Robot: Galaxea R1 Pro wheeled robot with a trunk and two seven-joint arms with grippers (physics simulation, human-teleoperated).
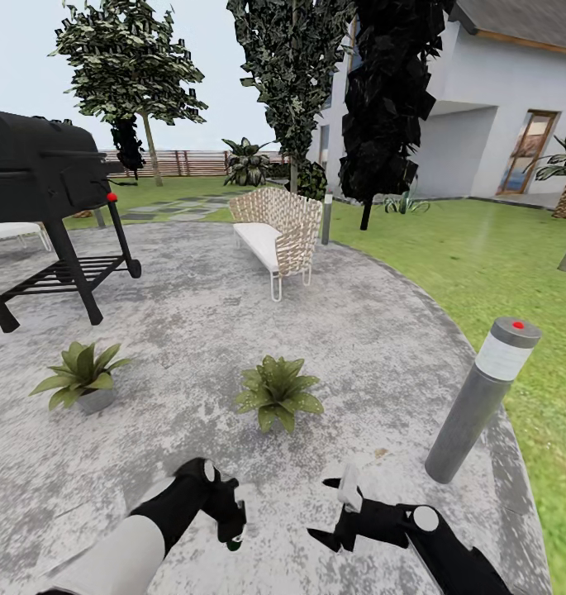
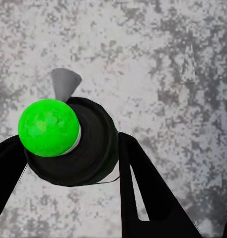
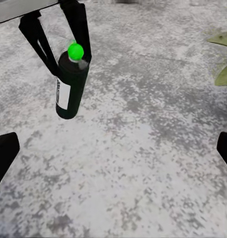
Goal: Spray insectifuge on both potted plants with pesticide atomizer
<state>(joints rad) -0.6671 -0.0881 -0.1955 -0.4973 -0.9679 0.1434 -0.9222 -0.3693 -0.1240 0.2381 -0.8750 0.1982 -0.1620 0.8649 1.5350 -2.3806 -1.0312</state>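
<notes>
two potted plants sit on the round grey stone patio (image 1: 233, 330) of the garden: one potted plant (image 1: 278, 392) near the patio's middle, ahead of the robot, and the other potted plant (image 1: 80, 378) toward the patio's left side, in a small grey pot. they stand well apart from each other.

the left pincer (image 1: 231, 514) hangs low over the near part of the patio, clamped on the pesticide atomizer (image 3: 71, 84). in the right wrist view the dark bottle with its pale label hangs between the two black fingers (image 3: 78, 27), off the stone, with a bright green ball at its top. the left wrist view looks straight down on that green ball (image 2: 48, 127) and the bottle's round dark body, a finger on either side.

the right pincer (image 1: 336, 516) hovers beside the left one, its fingers spread apart with nothing between them.

a grey bollard lamp (image 1: 481, 397) with a red dot stands at the patio's right edge, by the lawn (image 1: 497, 256). a black grill (image 1: 43, 190) stands at the far left of the patio, and a woven chair (image 1: 278, 231) near its far edge. trees and a white house (image 1: 481, 99) rise behind.
</notes>
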